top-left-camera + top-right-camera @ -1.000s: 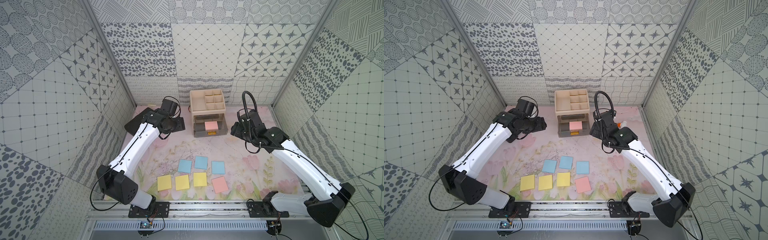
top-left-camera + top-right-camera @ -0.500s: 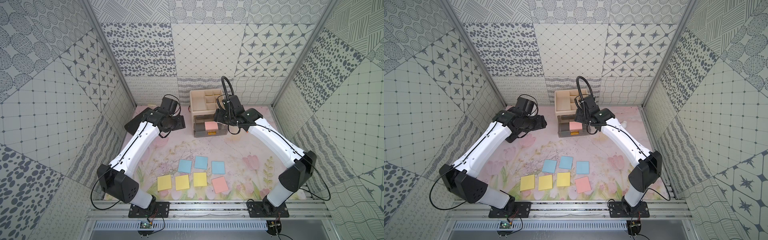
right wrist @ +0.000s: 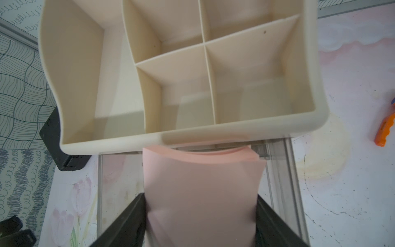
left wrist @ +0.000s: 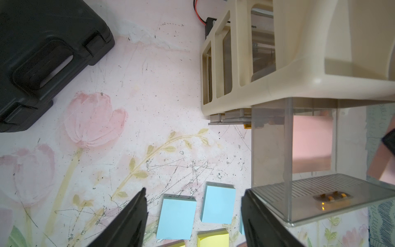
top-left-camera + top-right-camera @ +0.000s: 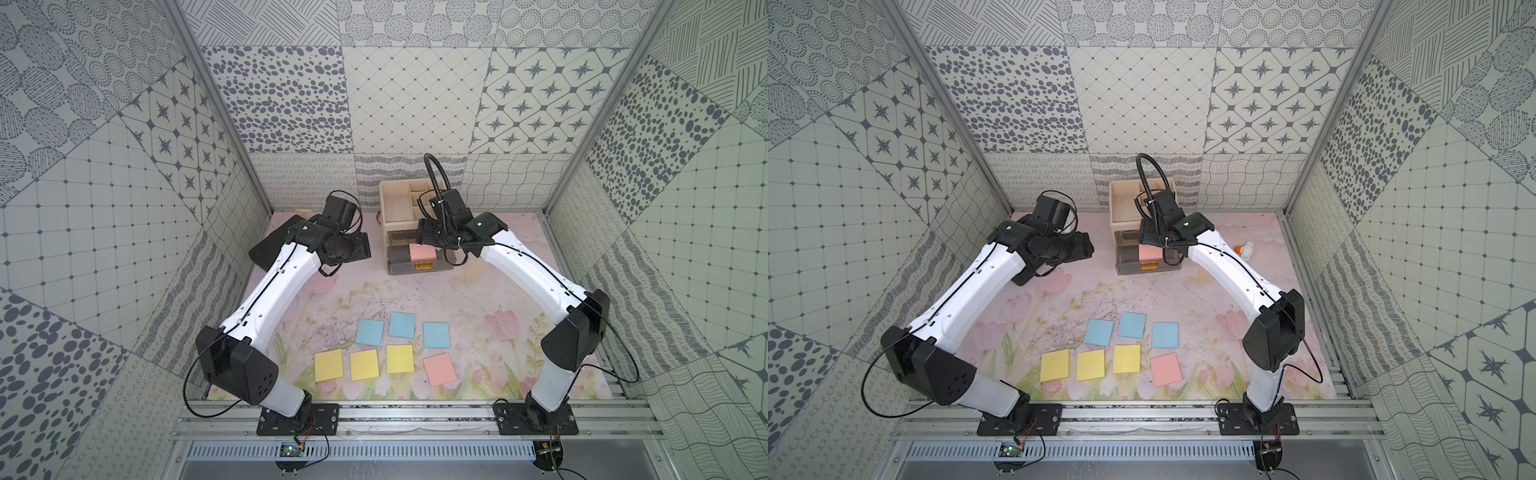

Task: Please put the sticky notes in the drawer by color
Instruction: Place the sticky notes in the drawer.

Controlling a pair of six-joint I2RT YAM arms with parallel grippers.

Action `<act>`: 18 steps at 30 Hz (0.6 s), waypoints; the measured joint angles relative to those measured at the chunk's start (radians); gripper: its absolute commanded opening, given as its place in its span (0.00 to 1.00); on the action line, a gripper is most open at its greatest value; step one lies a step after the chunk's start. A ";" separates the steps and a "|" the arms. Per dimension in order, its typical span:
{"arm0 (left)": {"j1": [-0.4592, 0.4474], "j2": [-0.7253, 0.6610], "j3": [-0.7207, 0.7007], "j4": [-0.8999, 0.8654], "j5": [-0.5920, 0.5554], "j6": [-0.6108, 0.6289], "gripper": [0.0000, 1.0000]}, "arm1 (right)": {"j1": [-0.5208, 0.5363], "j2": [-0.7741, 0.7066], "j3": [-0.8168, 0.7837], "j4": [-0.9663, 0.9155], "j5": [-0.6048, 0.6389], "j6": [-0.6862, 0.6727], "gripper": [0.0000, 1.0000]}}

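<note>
Drawer stands pulled open at 12 o'clock as right gripper pinches a pink pad over it. Left gripper hangs spread and empty at 11. Seven more pads lie at 6.

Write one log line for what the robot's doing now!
right end effector: shut on pink pad, over open drawer | left end effector: open
</note>
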 measured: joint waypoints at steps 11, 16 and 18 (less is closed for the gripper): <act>0.000 -0.025 -0.015 0.000 0.000 0.000 0.72 | 0.004 0.000 0.000 0.000 0.023 -0.018 0.90; 0.000 -0.040 -0.018 -0.001 0.000 0.000 0.72 | 0.004 0.000 0.042 -0.021 0.035 -0.035 0.92; 0.000 -0.046 -0.018 -0.002 0.000 0.000 0.73 | 0.004 0.000 0.066 -0.034 0.040 -0.045 0.92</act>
